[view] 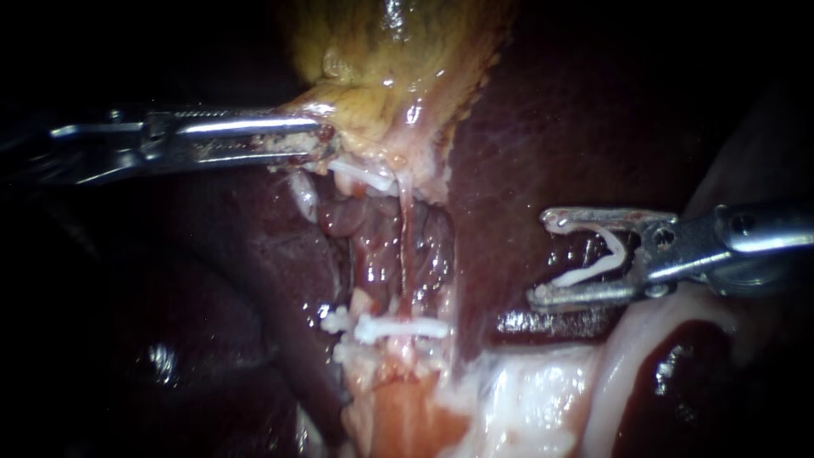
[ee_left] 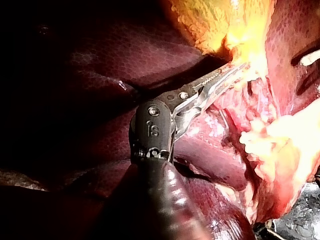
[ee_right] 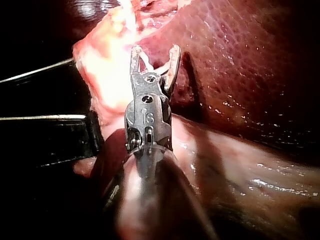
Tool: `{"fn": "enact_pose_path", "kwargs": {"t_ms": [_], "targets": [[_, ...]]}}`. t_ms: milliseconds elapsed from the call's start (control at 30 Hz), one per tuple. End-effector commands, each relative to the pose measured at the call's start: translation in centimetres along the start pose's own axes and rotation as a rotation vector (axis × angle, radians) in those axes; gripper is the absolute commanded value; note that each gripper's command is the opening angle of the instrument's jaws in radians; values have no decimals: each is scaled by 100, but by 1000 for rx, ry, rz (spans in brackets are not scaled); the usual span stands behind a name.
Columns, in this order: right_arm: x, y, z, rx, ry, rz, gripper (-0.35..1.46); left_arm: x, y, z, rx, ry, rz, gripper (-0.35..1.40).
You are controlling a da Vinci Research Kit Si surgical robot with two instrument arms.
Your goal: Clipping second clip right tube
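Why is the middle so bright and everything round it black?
Endoscope view: light hits the centre, glinting off the wet liver; edges are dark. Left wrist view: the gallbladder glares where the left instrument grips it. Right wrist view: the right instrument, holding a clip, shadows the liver.

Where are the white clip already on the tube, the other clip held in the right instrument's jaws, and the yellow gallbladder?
Clip on the tube (view: pixel 398 328): endoscope view, its middle bar.
Loaded clip (view: pixel 617 253): endoscope view, its white bend.
Gallbladder (view: pixel 398 68): endoscope view, its yellow wall.

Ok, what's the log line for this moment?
left instrument: jaws shut on gallbladder | right instrument: jaws hold unclosed clip, short of tube | placed clip on tube
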Motion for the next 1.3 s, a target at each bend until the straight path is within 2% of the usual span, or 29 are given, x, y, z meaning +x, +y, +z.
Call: {"fn": "enact_pose_path", "kwargs": {"t_ms": [33, 167, 267, 367, 433, 533, 800, 967, 1300], "targets": [[0, 0, 0, 0, 0, 0, 49, 0, 0, 0, -1, 0, 0, -35], [0, 1, 0, -1, 0, 0, 49, 7, 0, -8, -7, -3, -4, -35], [-1, 1, 0, -1, 0, 0, 49, 24, -2, -24, -7, -8, -13, -35], [-1, 1, 0, -1, 0, 0, 49, 46, -2, -46, 0, 16, -33, -35], [-1, 1, 0, -1, 0, 0, 49, 60, 0, -62, 4, 40, -26, -35], [-1, 1, 0, -1, 0, 0, 49, 70, 3, -76, 9, 55, -22, -35], [0, 1, 2, 1, 0, 1, 49, 68, 7, -77, 13, 56, -21, -35], [8, 2, 14, 38, -2, -1, 49, 67, 8, -77, 14, 56, -20, -35], [36, 2, 60, 110, -1, 128, 49, 61, 9, -72, 22, 60, -17, -35]]}}
